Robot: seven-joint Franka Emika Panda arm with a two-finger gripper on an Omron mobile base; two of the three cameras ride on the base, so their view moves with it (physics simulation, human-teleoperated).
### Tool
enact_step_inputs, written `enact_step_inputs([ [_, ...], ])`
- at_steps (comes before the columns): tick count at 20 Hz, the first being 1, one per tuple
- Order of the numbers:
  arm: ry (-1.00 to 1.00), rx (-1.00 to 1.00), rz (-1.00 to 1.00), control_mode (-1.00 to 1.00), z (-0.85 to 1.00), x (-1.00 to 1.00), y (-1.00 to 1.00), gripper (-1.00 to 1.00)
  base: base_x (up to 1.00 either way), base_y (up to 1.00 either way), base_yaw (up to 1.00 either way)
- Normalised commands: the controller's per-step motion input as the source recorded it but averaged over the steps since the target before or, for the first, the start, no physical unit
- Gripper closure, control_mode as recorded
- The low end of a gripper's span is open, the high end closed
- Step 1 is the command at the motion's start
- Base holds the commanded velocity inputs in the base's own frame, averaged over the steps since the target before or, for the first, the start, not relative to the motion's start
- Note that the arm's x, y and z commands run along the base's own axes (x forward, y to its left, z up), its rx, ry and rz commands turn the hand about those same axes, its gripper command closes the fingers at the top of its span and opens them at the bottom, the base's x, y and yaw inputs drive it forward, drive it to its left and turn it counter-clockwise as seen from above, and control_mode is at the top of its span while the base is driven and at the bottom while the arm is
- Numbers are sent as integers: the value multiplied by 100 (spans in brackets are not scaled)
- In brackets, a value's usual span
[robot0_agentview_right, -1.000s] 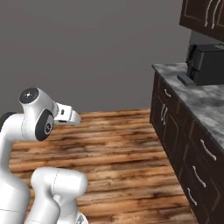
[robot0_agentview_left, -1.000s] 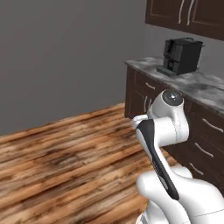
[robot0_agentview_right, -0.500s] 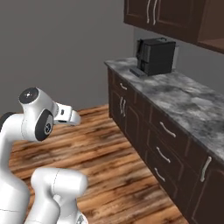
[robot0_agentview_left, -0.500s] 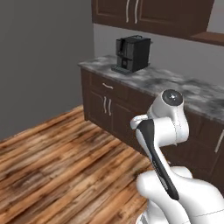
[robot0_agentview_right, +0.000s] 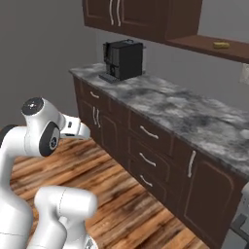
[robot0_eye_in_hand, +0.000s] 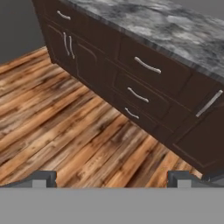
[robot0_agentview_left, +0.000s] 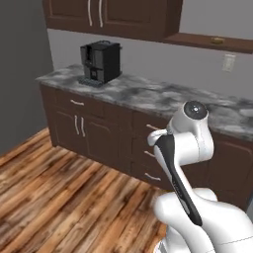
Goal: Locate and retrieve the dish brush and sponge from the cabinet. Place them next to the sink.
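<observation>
The dark brown wall cabinet (robot0_agentview_left: 111,17) (robot0_agentview_right: 138,17) hangs above the counter with its doors shut. A thin shelf board (robot0_agentview_left: 212,44) (robot0_agentview_right: 214,47) runs out from its right side. On that board lies a small yellow-olive block (robot0_agentview_left: 216,40) (robot0_agentview_right: 221,45), by its look the sponge, too small to be sure. The dish brush and the sink are out of view. My gripper (robot0_eye_in_hand: 112,179) is open and holds nothing, its fingertips (robot0_eye_in_hand: 43,178) wide apart. It hangs well short of the counter and looks down at the base drawers and floor.
A black coffee machine (robot0_agentview_left: 101,62) (robot0_agentview_right: 124,59) stands at the left end of the grey marbled counter (robot0_agentview_left: 163,99) (robot0_agentview_right: 194,114). Dark base drawers with silver handles (robot0_eye_in_hand: 146,65) sit below it. Wooden floor (robot0_eye_in_hand: 65,127) lies between me and the cabinets.
The whole picture has shifted: the base has driven, and the counter, coffee machine and wall cabinet now stand further left. The arm keeps its folded pose, with the gripper still open.
</observation>
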Motion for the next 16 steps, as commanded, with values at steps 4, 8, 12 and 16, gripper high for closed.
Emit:
enact_step_inputs([
  [4, 0, 0, 0, 100, 0, 0, 0, -100, 0, -6, -39],
  [8, 0, 0, 0, 100, 0, 0, 0, -100, 0, -14, -37],
  [12, 0, 0, 0, 100, 0, 0, 0, -100, 0, -23, -34],
  [16, 0, 0, 0, 100, 0, 0, 0, -100, 0, -24, -38],
])
